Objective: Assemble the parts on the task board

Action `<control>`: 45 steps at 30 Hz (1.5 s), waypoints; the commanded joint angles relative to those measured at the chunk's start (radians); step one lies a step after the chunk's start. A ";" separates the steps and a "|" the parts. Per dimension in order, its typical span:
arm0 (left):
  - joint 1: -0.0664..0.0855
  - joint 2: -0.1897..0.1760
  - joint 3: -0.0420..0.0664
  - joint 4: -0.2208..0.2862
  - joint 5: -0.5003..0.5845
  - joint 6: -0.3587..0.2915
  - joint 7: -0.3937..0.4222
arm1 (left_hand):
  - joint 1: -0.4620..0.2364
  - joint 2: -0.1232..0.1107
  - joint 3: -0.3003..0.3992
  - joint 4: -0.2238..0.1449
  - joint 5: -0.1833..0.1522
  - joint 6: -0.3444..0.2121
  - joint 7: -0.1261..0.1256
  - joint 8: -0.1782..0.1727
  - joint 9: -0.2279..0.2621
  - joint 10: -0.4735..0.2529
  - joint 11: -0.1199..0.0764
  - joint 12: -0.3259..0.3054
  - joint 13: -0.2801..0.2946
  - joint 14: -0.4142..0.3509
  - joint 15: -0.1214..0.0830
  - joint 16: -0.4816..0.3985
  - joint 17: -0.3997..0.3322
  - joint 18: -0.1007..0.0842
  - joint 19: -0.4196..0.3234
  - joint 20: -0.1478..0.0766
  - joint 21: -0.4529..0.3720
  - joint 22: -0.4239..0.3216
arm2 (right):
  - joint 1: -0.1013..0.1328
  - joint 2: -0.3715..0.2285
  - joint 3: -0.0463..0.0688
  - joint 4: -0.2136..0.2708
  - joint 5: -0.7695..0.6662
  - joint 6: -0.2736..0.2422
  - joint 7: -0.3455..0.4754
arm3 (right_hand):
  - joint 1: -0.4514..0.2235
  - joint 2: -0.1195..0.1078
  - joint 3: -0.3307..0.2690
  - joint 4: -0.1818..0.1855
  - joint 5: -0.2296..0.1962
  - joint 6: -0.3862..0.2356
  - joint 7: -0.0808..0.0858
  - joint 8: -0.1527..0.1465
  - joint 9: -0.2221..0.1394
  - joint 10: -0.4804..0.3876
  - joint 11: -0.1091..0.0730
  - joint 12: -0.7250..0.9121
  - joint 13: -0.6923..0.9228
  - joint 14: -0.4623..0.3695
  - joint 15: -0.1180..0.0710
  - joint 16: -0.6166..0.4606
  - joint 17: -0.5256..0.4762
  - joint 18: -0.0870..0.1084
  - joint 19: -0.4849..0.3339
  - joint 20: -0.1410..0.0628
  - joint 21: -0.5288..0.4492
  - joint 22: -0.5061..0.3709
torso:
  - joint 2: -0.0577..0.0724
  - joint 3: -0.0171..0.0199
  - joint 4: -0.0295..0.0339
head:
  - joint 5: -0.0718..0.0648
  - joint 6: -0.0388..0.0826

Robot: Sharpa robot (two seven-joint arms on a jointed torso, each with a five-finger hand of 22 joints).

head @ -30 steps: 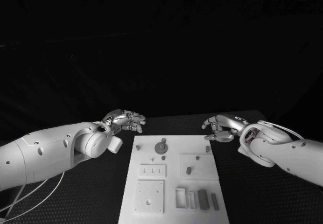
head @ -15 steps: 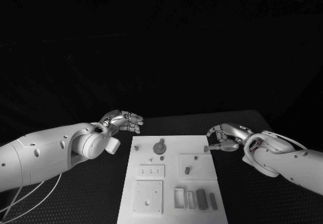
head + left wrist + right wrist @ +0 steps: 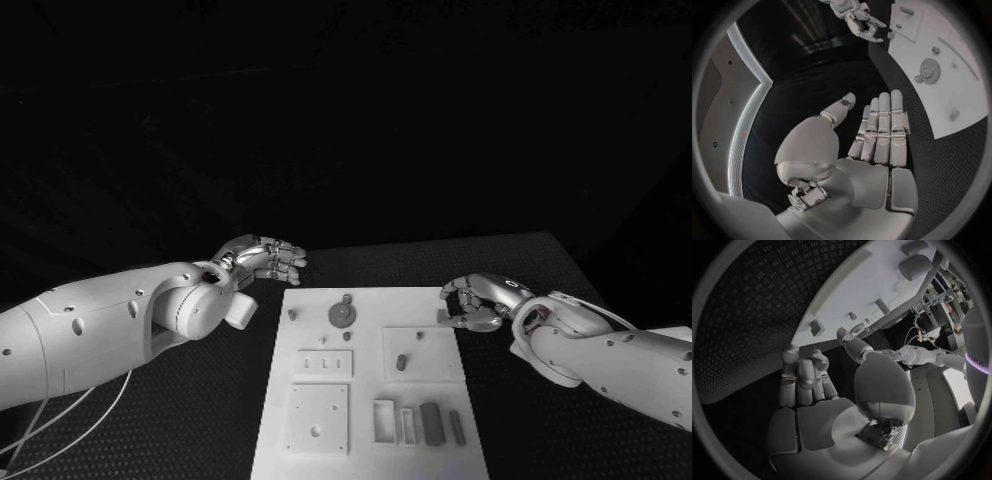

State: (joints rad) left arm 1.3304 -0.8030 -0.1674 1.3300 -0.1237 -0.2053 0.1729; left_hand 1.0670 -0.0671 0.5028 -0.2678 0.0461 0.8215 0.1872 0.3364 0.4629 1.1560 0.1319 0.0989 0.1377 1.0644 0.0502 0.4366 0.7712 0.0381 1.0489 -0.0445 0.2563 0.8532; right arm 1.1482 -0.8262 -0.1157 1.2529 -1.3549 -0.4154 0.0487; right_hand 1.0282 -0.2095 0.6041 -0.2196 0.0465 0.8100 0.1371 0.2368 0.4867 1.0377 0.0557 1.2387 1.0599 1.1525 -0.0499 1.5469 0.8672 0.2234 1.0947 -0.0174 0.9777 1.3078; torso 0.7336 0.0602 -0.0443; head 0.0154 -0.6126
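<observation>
My right hand (image 3: pixel 476 302), fingers apart & holding nothing, hovers by a small grey peg (image 3: pixel 443 316) at the flat white task board (image 3: pixel 368 440) edge. Approach slowly, pinch squarely. Left hand (image 3: pixel 264 257) idle, empty.

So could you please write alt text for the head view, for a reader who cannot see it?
A white task board lies on a black table between two white robot arms. The right hand reaches to the board's right edge near a small peg; the left hand, holding nothing, hovers off its far left corner.
</observation>
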 commanded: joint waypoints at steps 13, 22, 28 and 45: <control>-0.002 0.002 0.001 0.001 0.000 0.018 0.012 | -0.006 -0.001 0.002 0.000 0.004 0.002 0.001 -0.001 0.001 0.008 0.000 -0.006 0.001 0.009 0.001 -0.006 0.002 0.016 -0.004 -0.004 -0.006 0.002 | -0.035 0.045 0.001 -0.068 -0.003 -0.033 0.001 | 0.019 0.019 -0.008 0.002 0.003 0.058 0.020 0.020 0.009 0.001 -0.011 0.012 -0.003 0.000 -0.011 0.004 -0.003 0.038 0.005 -0.003 0.000 0.015 | 0.000 -0.0023 -0.0013 | 0.008 -0.010; -0.002 0.003 0.001 0.001 0.000 0.019 0.012 | -0.006 0.000 0.002 0.000 0.004 0.002 0.001 -0.001 0.001 0.008 0.000 -0.007 0.001 0.009 0.001 -0.007 0.003 0.016 -0.004 -0.004 -0.007 0.002 | -0.040 0.059 0.001 -0.086 -0.006 -0.036 0.004 | 0.025 0.037 -0.015 -0.009 0.003 0.077 0.012 0.032 0.016 0.005 -0.019 0.014 -0.006 0.003 -0.019 0.005 -0.004 0.038 0.007 -0.005 0.001 0.015 | -0.001 -0.0030 -0.0014 | 0.009 -0.012; -0.002 0.003 0.001 0.002 0.000 0.021 0.011 | -0.006 0.000 0.002 0.000 0.004 0.002 0.001 -0.001 0.001 0.008 0.000 -0.007 0.001 0.009 0.001 -0.007 0.003 0.016 -0.004 -0.004 -0.007 0.002 | -0.043 0.068 0.001 -0.095 -0.006 -0.039 0.006 | 0.023 0.050 -0.021 -0.015 0.003 0.092 0.006 0.040 0.021 0.010 -0.024 0.016 -0.008 0.007 -0.024 0.007 -0.004 0.038 0.009 -0.006 0.002 0.015 | 0.000 -0.0033 -0.0007 | 0.008 -0.013; -0.002 -0.001 0.001 0.005 -0.001 0.024 0.008 | -0.007 0.001 0.002 0.000 0.004 0.001 0.001 -0.001 0.002 0.008 0.000 -0.008 0.001 0.009 0.001 -0.009 0.005 0.016 -0.004 -0.003 -0.007 0.003 | -0.047 0.085 0.001 -0.116 -0.006 -0.042 0.006 | 0.018 0.077 -0.028 -0.028 0.003 0.128 -0.010 0.061 0.035 0.021 -0.040 0.016 -0.014 0.023 -0.039 0.009 0.010 0.038 0.014 -0.009 0.004 0.015 | -0.001 -0.0036 -0.0013 | 0.010 -0.019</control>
State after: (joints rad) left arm 1.3276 -0.8045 -0.1674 1.3320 -0.1237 -0.1978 0.1719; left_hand 1.0671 -0.0671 0.5028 -0.2678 0.0461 0.8215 0.1872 0.3364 0.4633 1.1560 0.1318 0.0952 0.1381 1.0644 0.0502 0.4328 0.7747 0.0434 1.0488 -0.0444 0.2524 0.8547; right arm 1.1032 -0.7425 -0.1149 1.1380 -1.3552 -0.4535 0.0492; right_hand 1.0428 -0.1420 0.5769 -0.2414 0.0465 0.8427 0.1048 0.2923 0.5210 1.0566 0.0227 1.2504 1.0478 1.1766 -0.0819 1.5510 0.8759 0.2235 1.1062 -0.0214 0.9777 1.3074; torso 0.7332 0.0565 -0.0447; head 0.0251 -0.6311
